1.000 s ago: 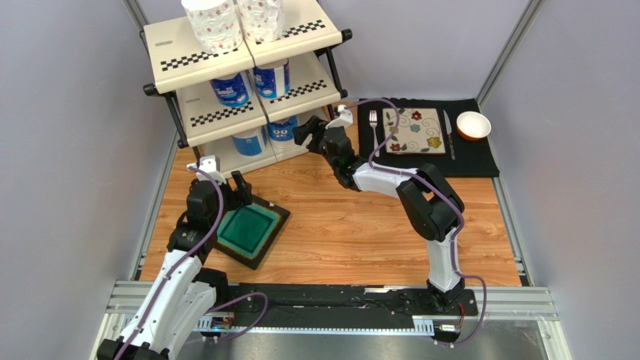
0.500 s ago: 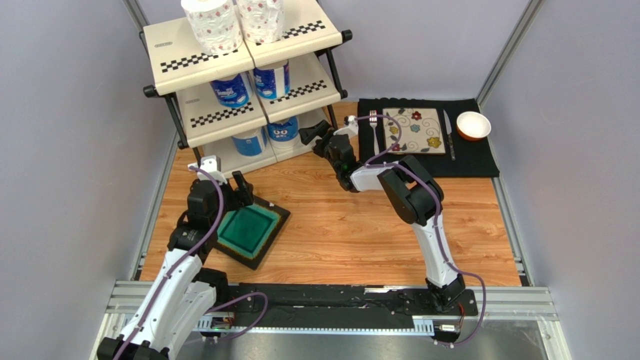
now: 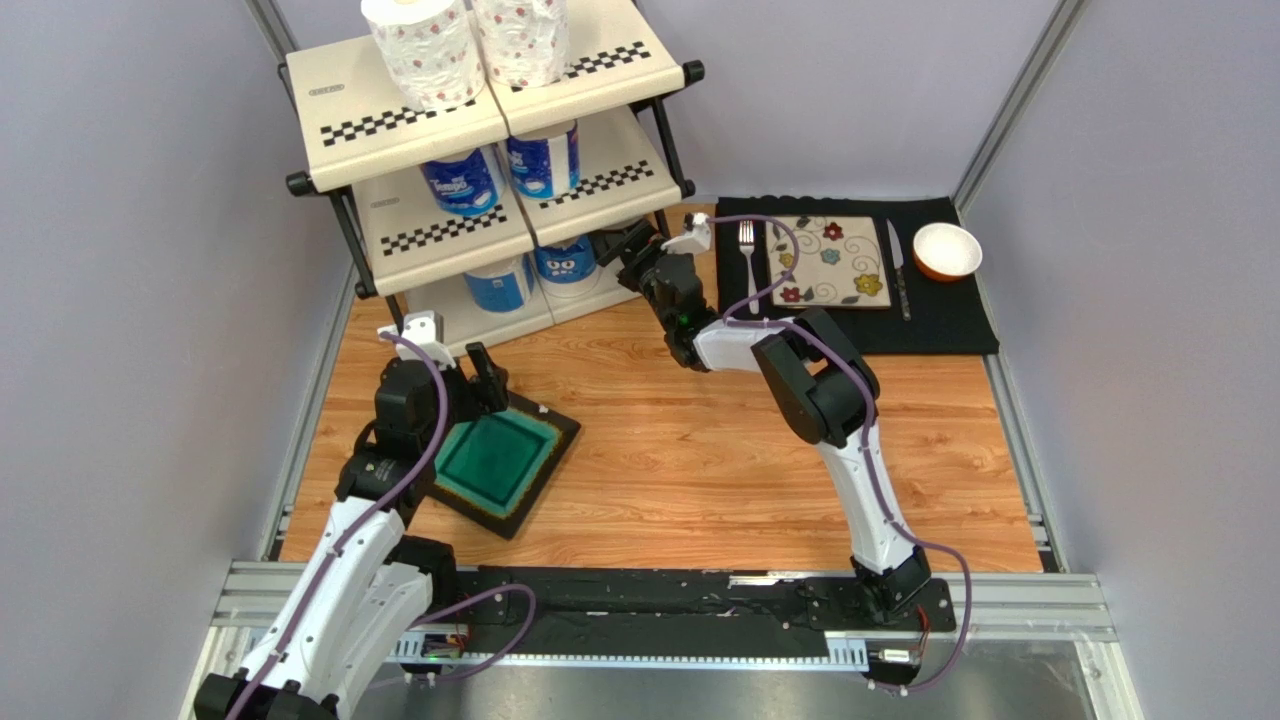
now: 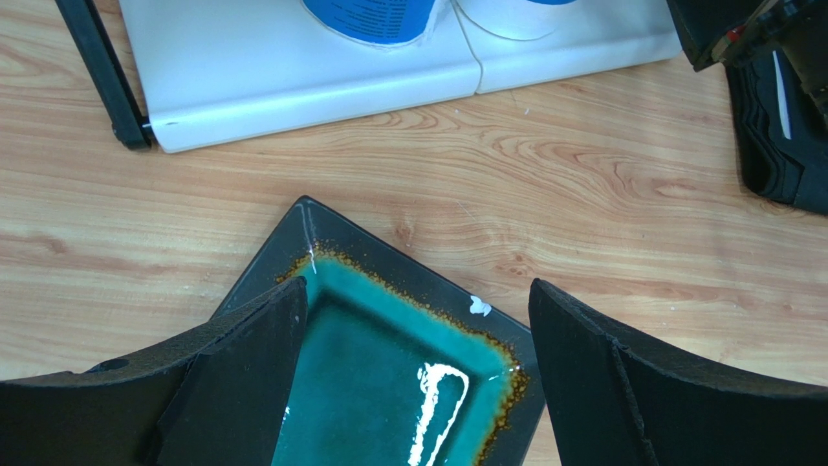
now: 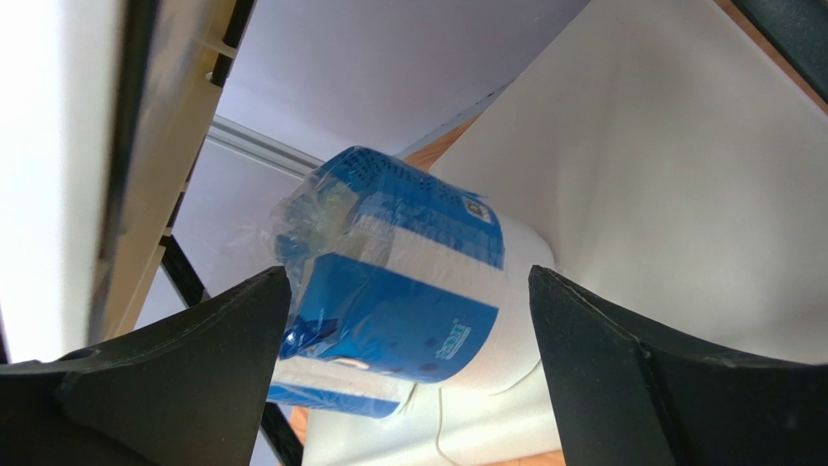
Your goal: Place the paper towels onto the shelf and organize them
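Reaching toward shelf [image 3: 403, 213], right pincer [image 3: 616, 248] agape

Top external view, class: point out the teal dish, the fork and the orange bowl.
teal dish [image 3: 501, 461], top external view, glazed centre.
fork [image 3: 747, 258], top external view, handle.
orange bowl [image 3: 947, 249], top external view, white inside.

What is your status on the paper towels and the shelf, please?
Left pincer open over teal dish; right pincer open at shelf bottom tier. Six paper towels shelved, two per tier. Nothing in the way.
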